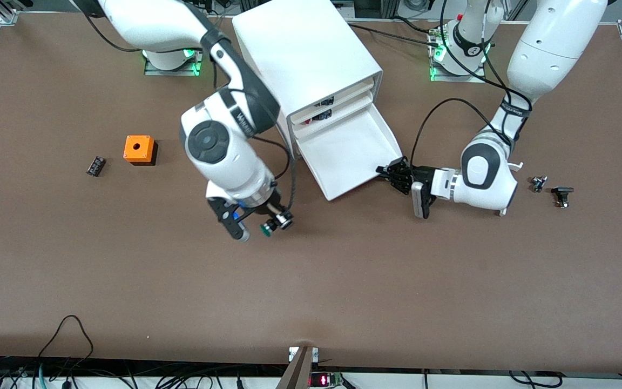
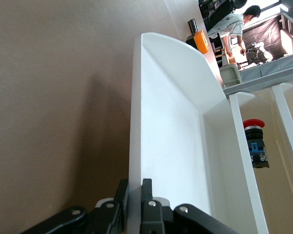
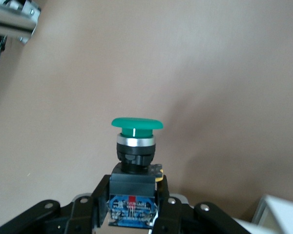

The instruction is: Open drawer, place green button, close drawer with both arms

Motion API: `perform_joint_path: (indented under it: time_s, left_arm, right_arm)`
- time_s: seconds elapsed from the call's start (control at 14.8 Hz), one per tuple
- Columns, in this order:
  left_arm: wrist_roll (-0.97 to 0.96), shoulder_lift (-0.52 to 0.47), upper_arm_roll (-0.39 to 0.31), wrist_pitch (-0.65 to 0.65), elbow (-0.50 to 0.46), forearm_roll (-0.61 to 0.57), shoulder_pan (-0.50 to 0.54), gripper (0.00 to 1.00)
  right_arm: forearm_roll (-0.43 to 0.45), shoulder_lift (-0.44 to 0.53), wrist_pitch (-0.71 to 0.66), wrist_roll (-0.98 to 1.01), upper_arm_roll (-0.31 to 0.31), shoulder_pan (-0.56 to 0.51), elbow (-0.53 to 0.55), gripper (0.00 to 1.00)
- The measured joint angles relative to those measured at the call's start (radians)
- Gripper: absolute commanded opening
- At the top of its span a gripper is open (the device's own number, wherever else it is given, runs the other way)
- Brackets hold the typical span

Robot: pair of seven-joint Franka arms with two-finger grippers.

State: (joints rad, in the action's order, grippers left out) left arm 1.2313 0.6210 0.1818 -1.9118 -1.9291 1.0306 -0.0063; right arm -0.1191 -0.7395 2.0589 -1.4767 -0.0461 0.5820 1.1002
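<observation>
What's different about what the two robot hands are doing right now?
The right gripper is up over bare table, shut on the green button; the left gripper is low, clamped on the front edge of the pulled-out bottom drawer. The right gripper points downward, while the left gripper reaches in sideways. The button is small and green; the drawer is wide, white and has nothing in it. Both grippers are black, two-fingered and holding something.
</observation>
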Motion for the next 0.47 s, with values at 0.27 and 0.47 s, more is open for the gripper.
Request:
perform_joint_path:
  time_s: [0.27, 0.47]
  left_arm:
    - [-0.002, 0.012, 0.000, 0.008, 0.025, -0.029, 0.009, 1.00]
    - [-0.044, 0.012, -0.001, 0.057, 0.053, -0.046, 0.023, 1.00]
  right_arm:
    - [0.000, 0.000, -0.001, -0.154, 0.006, 0.095, -0.010, 0.00]
    - [0.015, 0.000, 0.000, -0.254, 0.008, 0.155, -0.013, 0.00]
